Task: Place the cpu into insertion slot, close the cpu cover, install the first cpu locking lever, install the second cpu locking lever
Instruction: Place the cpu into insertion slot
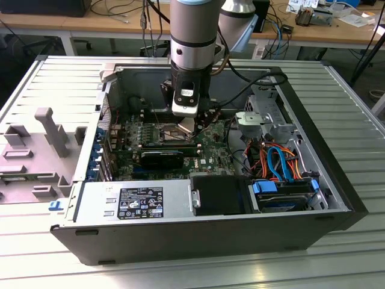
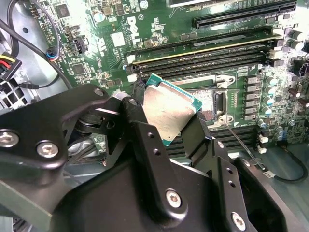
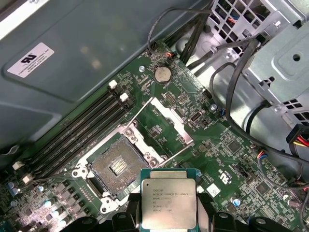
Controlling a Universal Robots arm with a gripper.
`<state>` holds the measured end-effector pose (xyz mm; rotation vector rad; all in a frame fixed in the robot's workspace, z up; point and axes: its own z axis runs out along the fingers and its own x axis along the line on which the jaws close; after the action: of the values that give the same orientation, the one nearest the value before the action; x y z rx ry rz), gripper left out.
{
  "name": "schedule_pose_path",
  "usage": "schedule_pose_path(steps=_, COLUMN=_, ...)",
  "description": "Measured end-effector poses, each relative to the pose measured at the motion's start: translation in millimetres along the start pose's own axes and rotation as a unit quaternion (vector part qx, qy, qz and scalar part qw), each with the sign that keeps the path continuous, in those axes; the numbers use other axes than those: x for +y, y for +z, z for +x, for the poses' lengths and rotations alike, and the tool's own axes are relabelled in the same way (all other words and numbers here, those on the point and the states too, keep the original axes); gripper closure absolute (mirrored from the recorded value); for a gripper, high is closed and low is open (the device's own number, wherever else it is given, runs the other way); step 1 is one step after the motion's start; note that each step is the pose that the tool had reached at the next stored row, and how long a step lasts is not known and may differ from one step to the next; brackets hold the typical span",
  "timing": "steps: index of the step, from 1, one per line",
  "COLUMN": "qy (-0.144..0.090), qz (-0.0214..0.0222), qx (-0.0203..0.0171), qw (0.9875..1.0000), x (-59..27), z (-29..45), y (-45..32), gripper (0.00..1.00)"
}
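Ribbed metal worktop (image 1: 352, 114) carries an open computer case (image 1: 180, 238). Inside it, the cpu (image 3: 169, 203) hangs clenched in the pincer (image 2: 170, 126), above the green board (image 3: 231, 159) and just beside the bare insertion slot (image 3: 117, 166). The cpu cover (image 3: 173, 121) is swung open. Squaring the chip's edges to the slot looks essential. A power supply (image 1: 138, 201) and a cabled drive (image 1: 283, 194) share the case.
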<state>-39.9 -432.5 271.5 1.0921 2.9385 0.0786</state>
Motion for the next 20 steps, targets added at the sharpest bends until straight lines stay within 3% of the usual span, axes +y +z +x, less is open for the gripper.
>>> schedule_pose_path(steps=20, qy=0.038, qz=0.0031, qx=-0.005, qw=0.9992, x=0.0, z=0.0, y=0.5, gripper=0.45)
